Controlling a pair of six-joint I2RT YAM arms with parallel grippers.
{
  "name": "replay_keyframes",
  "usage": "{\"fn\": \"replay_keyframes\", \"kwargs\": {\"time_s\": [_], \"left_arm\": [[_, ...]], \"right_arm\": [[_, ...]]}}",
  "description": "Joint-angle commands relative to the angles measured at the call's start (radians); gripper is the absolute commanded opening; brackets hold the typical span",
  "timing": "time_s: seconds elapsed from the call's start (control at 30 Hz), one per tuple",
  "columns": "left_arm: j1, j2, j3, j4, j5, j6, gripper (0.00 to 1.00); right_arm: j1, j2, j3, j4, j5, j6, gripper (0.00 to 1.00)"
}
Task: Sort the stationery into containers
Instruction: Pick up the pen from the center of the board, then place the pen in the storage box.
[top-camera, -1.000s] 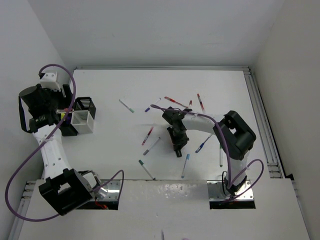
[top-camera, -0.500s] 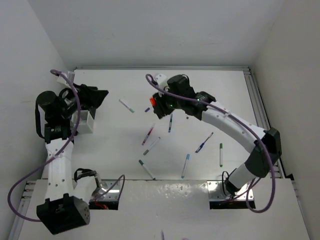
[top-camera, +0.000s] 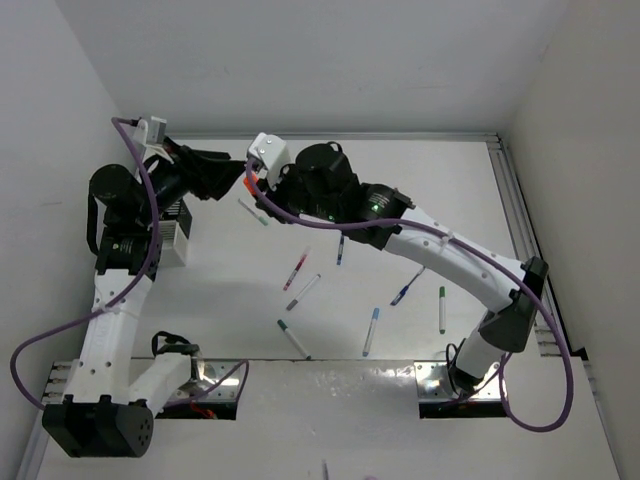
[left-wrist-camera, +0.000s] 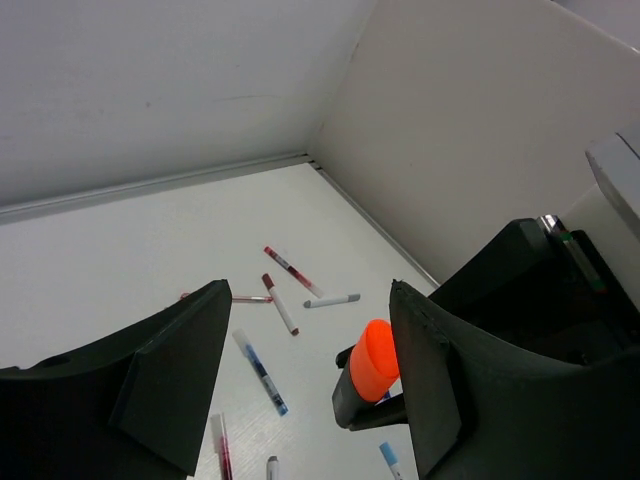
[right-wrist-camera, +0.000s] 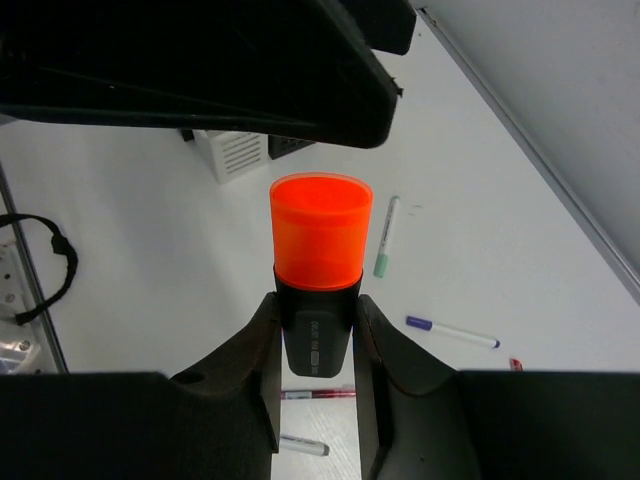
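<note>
Right wrist view is showing the right gripper (right-wrist-camera: 318, 320) pinching the black body of a highlighter (right-wrist-camera: 320, 250), its jaws sitting narrow against both sides and the orange cap pointing away from the wrist. The highlighter is hanging in the air above the table (top-camera: 450, 180), over its far-left part, with the white holder (right-wrist-camera: 240, 152) standing below and beyond it near the left edge. The left gripper (left-wrist-camera: 307, 295) is facing it with jaws spread wide and clamping nothing; from the left wrist the orange cap is showing between the two dark fingers (left-wrist-camera: 175, 375), closer to the one on the right of that view, and whether it is touching that finger I cannot tell. Loose pens (top-camera: 296, 271) are lying scattered across the middle of the table, well apart from both grippers.
</note>
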Motion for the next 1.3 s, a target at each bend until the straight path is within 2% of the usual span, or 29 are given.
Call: {"fn": "replay_keyframes", "kwargs": {"time_s": [0.0, 0.03, 0.3, 0.53, 0.6, 0.63, 0.7, 0.73, 0.8, 0.83, 0.87, 0.93, 0.97, 1.0, 1.07, 1.1, 1.13, 1.2, 1.27], "left_arm": [[-0.01, -0.016, 0.028, -0.003, -0.01, 0.0, 0.7], [-0.042, -0.017, 0.022, 0.0, -0.007, -0.001, 0.7], [-0.075, 0.003, -0.034, -0.044, -0.009, 0.0, 0.7], [-0.084, 0.021, -0.053, -0.098, 0.004, 0.097, 0.66], [-0.084, 0.021, -0.048, -0.11, -0.013, 0.114, 0.58], [-0.084, 0.023, -0.047, -0.11, -0.024, 0.118, 0.48], [-0.083, 0.02, -0.041, -0.151, -0.036, 0.135, 0.38], [-0.083, 0.02, -0.041, -0.153, -0.035, 0.14, 0.28], [-0.079, 0.015, -0.042, -0.145, -0.021, 0.143, 0.19], [-0.073, 0.014, -0.044, -0.148, -0.021, 0.143, 0.07], [-0.057, 0.012, -0.045, -0.154, -0.022, 0.144, 0.03], [-0.024, 0.021, -0.022, -0.214, -0.024, 0.173, 0.0], [0.014, 0.044, 0.004, -0.26, -0.036, 0.251, 0.0], [0.028, 0.058, 0.083, -0.373, -0.057, 0.302, 0.0], [0.061, 0.108, 0.184, -0.504, -0.194, 0.472, 0.0], [0.068, 0.125, 0.232, -0.615, -0.264, 0.517, 0.0], [0.081, 0.162, 0.31, -0.656, -0.406, 0.56, 0.0], [0.103, 0.193, 0.355, -0.748, -0.616, 0.631, 0.0], [0.155, 0.227, 0.347, -0.773, -0.706, 0.718, 0.0]], "right_arm": [[0.017, 0.002, 0.006, 0.02, 0.068, -0.039, 0.0], [0.019, 0.005, 0.007, 0.023, 0.088, -0.038, 0.0], [0.03, 0.037, 0.056, 0.046, 0.125, -0.05, 0.0], [0.036, 0.043, 0.076, 0.053, 0.109, -0.033, 0.0], [0.037, 0.043, 0.076, 0.058, 0.105, -0.033, 0.0], [0.04, 0.043, 0.076, 0.058, 0.105, -0.03, 0.0], [0.043, 0.042, 0.073, 0.06, 0.103, -0.032, 0.0], [0.042, 0.04, 0.07, 0.061, 0.103, -0.03, 0.0], [0.042, 0.036, 0.061, 0.063, 0.103, -0.027, 0.0], [0.04, 0.034, 0.055, 0.069, 0.109, -0.024, 0.02], [0.04, 0.031, 0.049, 0.069, 0.112, -0.021, 0.19], [0.019, 0.014, 0.023, 0.058, 0.117, 0.006, 0.41], [0.008, 0.002, 0.009, 0.05, 0.109, 0.013, 0.61], [-0.031, -0.031, -0.04, 0.046, 0.068, 0.045, 0.68], [-0.093, -0.079, -0.097, 0.034, -0.024, 0.068, 0.75], [-0.171, -0.099, -0.158, 0.026, -0.086, 0.083, 0.75], [-0.209, -0.134, -0.189, 0.014, -0.186, 0.127, 0.75], [-0.315, -0.157, -0.258, -0.018, -0.236, 0.172, 0.75], [-0.383, -0.185, -0.308, -0.034, -0.28, 0.197, 0.73]]}}
